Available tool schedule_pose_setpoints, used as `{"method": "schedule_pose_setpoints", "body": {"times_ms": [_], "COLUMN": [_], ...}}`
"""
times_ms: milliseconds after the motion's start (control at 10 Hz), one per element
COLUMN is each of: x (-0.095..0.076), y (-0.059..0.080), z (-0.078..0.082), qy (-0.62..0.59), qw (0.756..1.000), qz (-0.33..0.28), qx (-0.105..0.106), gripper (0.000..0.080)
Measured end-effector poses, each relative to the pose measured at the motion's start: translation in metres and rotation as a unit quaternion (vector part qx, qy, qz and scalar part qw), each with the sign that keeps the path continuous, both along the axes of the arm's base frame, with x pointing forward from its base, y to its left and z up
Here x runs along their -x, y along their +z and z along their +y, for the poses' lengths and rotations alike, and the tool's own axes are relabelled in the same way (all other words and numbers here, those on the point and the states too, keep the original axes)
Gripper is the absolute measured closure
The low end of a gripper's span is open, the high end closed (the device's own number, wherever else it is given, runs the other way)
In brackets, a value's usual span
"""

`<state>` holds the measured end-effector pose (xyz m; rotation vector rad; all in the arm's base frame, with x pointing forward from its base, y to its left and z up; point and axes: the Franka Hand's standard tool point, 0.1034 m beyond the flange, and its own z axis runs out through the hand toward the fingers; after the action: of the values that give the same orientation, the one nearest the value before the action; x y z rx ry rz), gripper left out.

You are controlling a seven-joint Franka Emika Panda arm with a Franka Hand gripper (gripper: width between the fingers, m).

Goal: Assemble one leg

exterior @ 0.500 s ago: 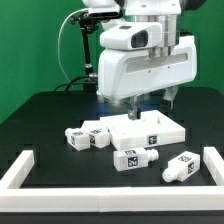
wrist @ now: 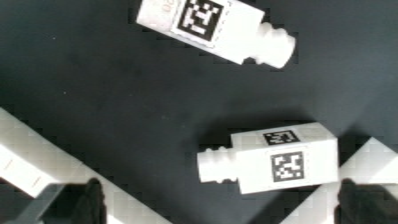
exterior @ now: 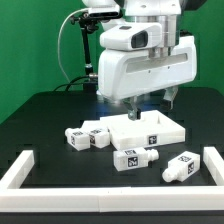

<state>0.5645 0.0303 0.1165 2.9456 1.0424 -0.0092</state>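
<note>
Starting at the fingers (wrist: pixel 71 205): both dark fingertips show in the wrist view, set wide apart, with black table and white edges between them. The gripper (exterior: pixel 150 101) holds nothing.

In the wrist view, the nearer leg (wrist: pixel 276 157) lies flat on the table ahead of the fingertips and clear of both. Its tag side faces up, and one end has a narrower round neck. The farther leg (wrist: pixel 210 28) lies well beyond it, also flat and tag side up, at an angle to the first. The two do not touch. White sloping edges (wrist: pixel 27 160) run beside both fingertips; what they belong to cannot be told. Which legs of the exterior view these two are cannot be told either.

In the exterior view, the gripper hangs below the white hand body (exterior: pixel 145 65), nearer the exterior camera than the panel (exterior: pixel 150 128). Its fingertips are well above the table and do not touch the panel. The panel lies flat on the table (exterior: pixel 40 110).

Four legs lie loose around the panel:
- The outer left leg (exterior: pixel 75 137) and the inner left leg (exterior: pixel 98 136) lie side by side, touching, at the exterior view's left of the panel.
- The front leg (exterior: pixel 133 158) lies just before the panel's front edge.
- The right leg (exterior: pixel 182 166) lies toward the exterior view's right, near the white rail (exterior: pixel 213 168) bordering the table's front and sides.
</note>
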Motion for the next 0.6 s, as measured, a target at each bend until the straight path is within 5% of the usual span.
{"method": "schedule_pose_setpoints", "body": {"times_ms": [300,600], "x": [0.000,-0.007], "y": [0.002,-0.007], "z": [0.006,-0.021], "qy": [-0.022,-0.062], "qw": [1.000,0.998], "qz": [-0.002,0.019], "qx": [-0.001,-0.012], "gripper": [0.0150,0.0150]}}
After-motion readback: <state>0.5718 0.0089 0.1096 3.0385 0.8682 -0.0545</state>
